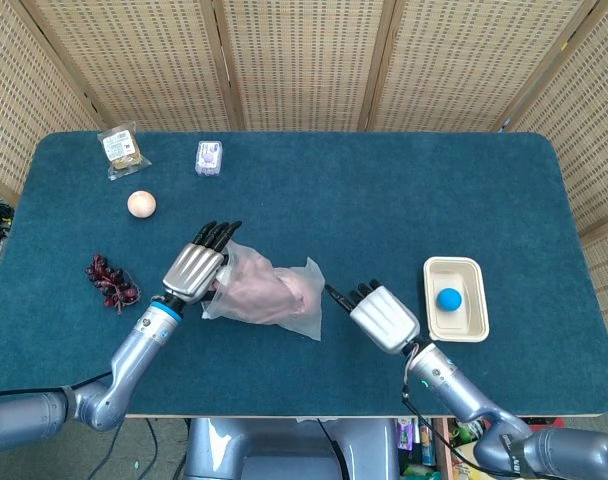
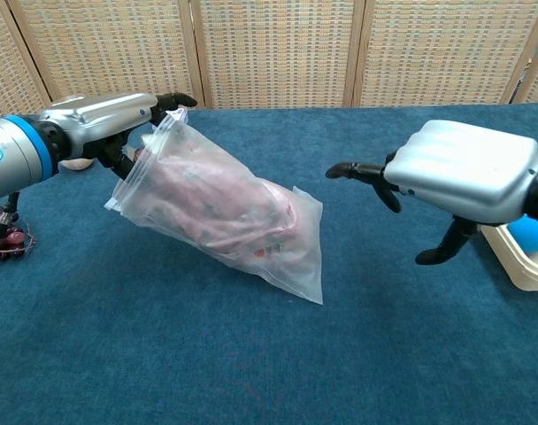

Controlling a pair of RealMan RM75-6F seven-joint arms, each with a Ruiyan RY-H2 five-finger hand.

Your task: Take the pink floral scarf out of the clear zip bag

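The clear zip bag lies slanted, its bottom corner on the blue table and its mouth raised at the left. The pink floral scarf is bunched inside it. My left hand holds the bag by its upper mouth edge, lifting that end. My right hand hovers to the right of the bag, fingers spread and holding nothing, well apart from it.
A cream tray with a blue ball stands at the right. At the left are dark red grapes, a peach-coloured ball, a snack packet and a small wrapped item. Wicker screens stand behind the table.
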